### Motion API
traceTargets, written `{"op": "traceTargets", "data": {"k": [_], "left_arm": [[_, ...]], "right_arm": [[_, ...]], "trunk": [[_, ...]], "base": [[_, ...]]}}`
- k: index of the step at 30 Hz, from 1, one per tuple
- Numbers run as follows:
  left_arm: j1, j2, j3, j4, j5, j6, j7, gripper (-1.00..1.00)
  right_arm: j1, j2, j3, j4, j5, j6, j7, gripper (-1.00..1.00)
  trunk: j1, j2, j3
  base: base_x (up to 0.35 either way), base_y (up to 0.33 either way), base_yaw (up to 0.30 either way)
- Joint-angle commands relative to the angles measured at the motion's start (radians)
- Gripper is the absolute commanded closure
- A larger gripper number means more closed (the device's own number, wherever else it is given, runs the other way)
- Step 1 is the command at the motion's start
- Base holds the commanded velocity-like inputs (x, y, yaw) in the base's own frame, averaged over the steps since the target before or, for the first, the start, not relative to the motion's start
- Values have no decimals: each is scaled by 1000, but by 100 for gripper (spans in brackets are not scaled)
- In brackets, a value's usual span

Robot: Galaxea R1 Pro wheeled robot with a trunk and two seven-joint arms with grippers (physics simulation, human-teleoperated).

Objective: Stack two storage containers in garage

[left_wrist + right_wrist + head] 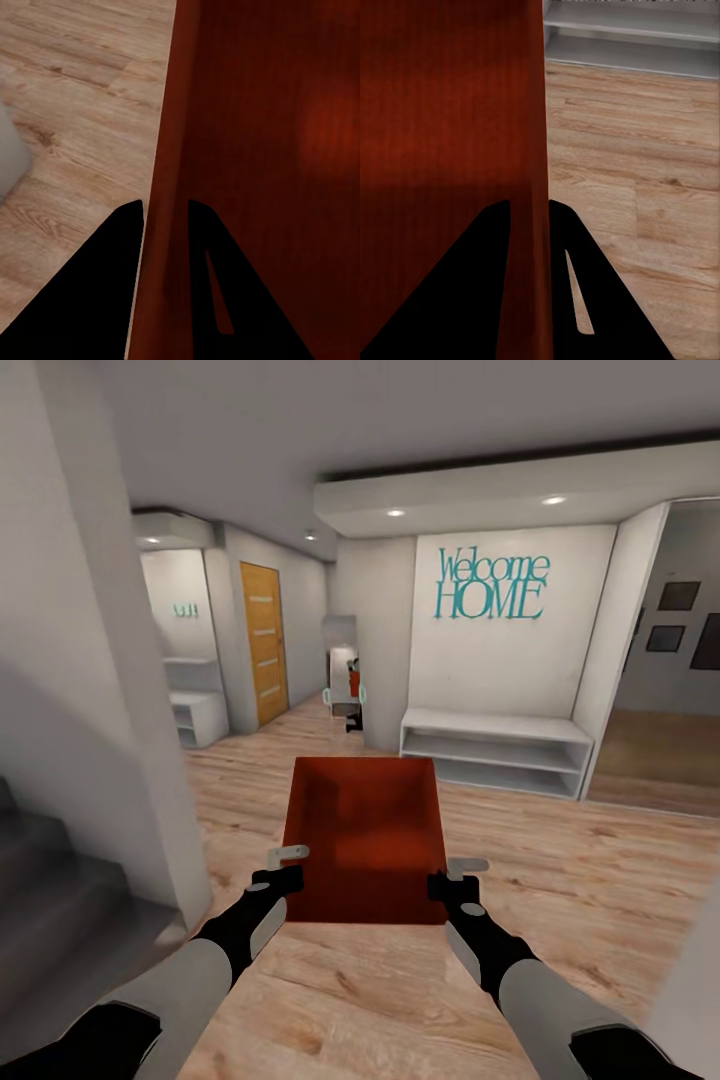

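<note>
One red-orange open-topped storage container (365, 840) hangs in front of me above the light wood-plank floor, carried between both arms. My left gripper (290, 865) is shut on its left wall (169, 187), one finger (112, 270) outside and one inside. My right gripper (458, 878) is shut on its right wall (531, 187) in the same way. The box looks empty. The second container is out of view, and so is the garage.
I am in a hallway. A white low shelf (497, 750) stands under a "Welcome HOME" wall sign (492, 585). A wooden door (262, 643) is at the back left, a white pillar (100, 690) and dark stairs (50, 920) close on my left.
</note>
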Motion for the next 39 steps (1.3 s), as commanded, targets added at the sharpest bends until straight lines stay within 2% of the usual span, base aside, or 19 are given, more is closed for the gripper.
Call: {"op": "traceTargets", "data": {"k": [1,39], "left_arm": [[0,23,-5,-5,-18,3,51,100],[0,23,-5,-5,-19,3,51,100]], "right_arm": [[-2,-1,-33,3,-15,-5,-82,100],[-2,-1,-33,3,-13,-6,-82,100]], "trunk": [[1,-1,-1],[1,-1,-1]], "base": [[326,0,0],[326,0,0]]}}
